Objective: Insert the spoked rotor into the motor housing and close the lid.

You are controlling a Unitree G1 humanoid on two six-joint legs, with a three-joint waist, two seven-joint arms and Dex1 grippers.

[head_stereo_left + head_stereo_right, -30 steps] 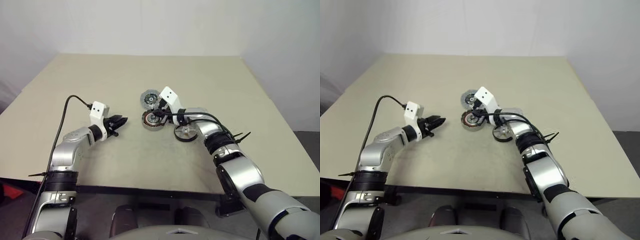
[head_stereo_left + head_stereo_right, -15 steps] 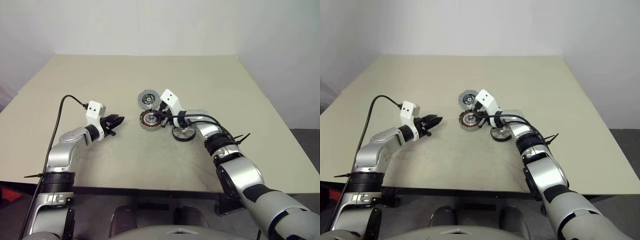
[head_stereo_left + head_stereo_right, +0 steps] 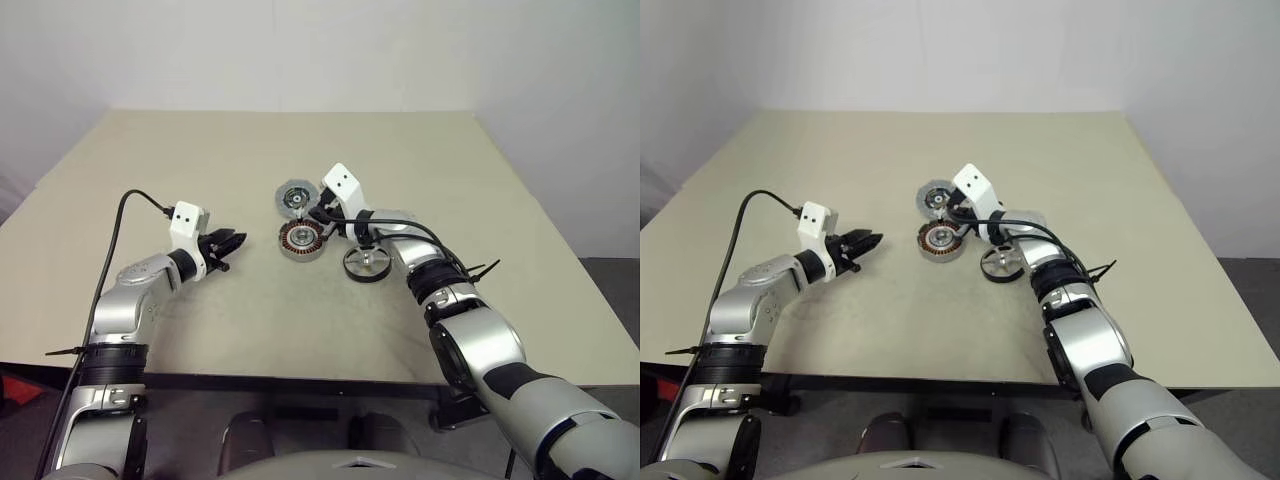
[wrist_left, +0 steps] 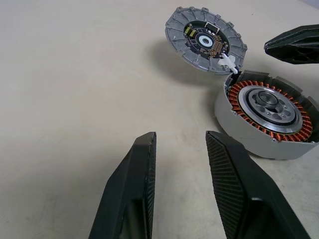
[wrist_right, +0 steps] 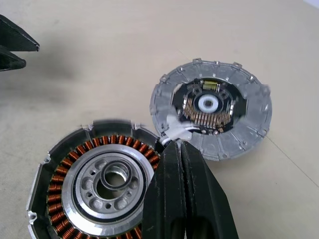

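The left gripper [image 3: 232,243] hovers left of the housing [image 3: 301,241], well apart from it, fingers [image 4: 137,184] parted and empty. The housing sits mid-table [image 3: 200,160], windings up. The lid [image 3: 296,197] lies just behind it, inside up, nearly touching. The right gripper [image 5: 180,149] hangs over their meeting edges, pinched closed, holding nothing. The rotor [image 3: 366,263] lies flat, just right of the housing.

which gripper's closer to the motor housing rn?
Right. The right gripper sits shut at the motor housing's rim, by the lid; the left gripper hangs open, well off to its side.
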